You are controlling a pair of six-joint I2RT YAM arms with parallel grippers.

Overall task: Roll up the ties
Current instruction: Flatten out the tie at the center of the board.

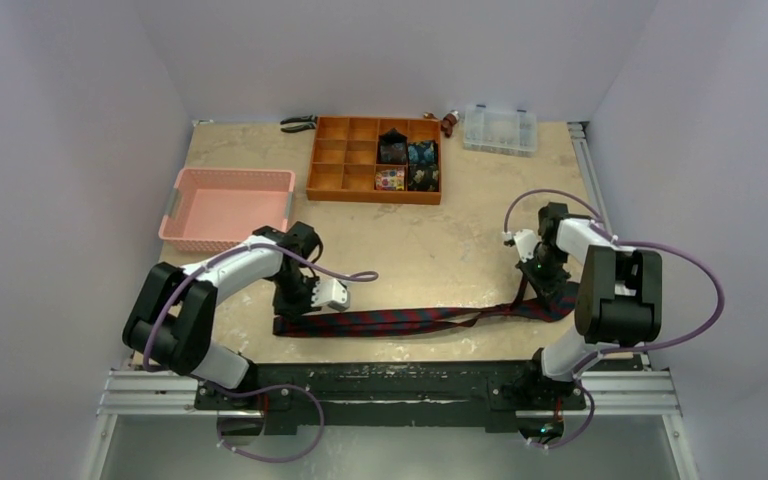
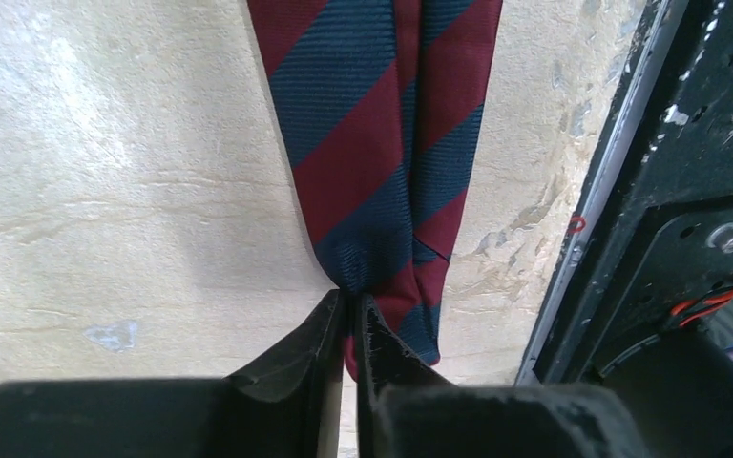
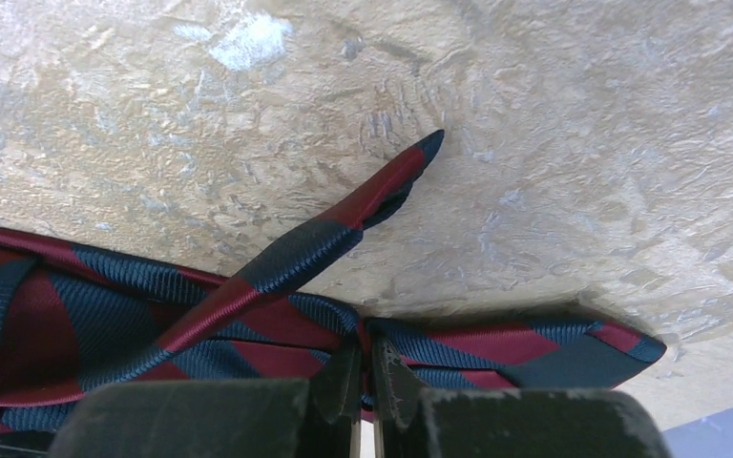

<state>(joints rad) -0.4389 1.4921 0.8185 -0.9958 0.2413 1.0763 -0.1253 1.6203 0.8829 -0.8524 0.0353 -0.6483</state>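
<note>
Striped tie (image 1: 390,321), navy and red: flat on worktop (image 1: 440,240) at 6 o'clock, lying along the 9-to-3 line, in overlapping layers. Left pincer (image 2: 351,307): nipped tight on its 9 o'clock end. Right pincer (image 3: 367,361): nipped tight on the layers near its 3 o'clock end, a narrow tail crossing over them. Rolled ties (image 1: 406,165): in organiser (image 1: 326,160), 12 o'clock. Pink basket (image 1: 176,205): 10 o'clock.

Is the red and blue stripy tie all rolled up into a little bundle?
No, the navy and red striped fabric tie lies stretched out long across the beige table, not rolled.
</note>
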